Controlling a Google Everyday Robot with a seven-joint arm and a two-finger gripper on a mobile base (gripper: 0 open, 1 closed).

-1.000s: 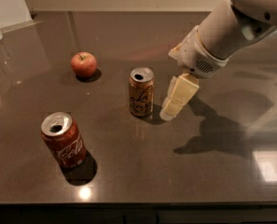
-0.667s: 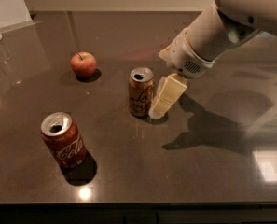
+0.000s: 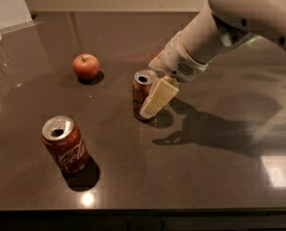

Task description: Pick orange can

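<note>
Kitchen-like: dark counter (image 3: pixel 205 177), apple (image 3: pixel 86 66); hand (image 3: pixel 151 105) at orange can (image 3: pixel 138 96).

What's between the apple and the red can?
Just bare table, seen in the camera view. The tool is over by the orange can.

Opened orange can (image 3: pixel 139 96) upright on table (image 3: pixel 205 177), pincer (image 3: pixel 151 106) just beside it.

The cream-white gripper (image 3: pixel 151 104) sits against the orange can (image 3: pixel 137 97), orange-gold and tan with a silver top, near a red Coca-Cola can (image 3: pixel 65 146) with white script, a red apple (image 3: pixel 86 66) and the dark brown tabletop (image 3: pixel 205 177).
</note>
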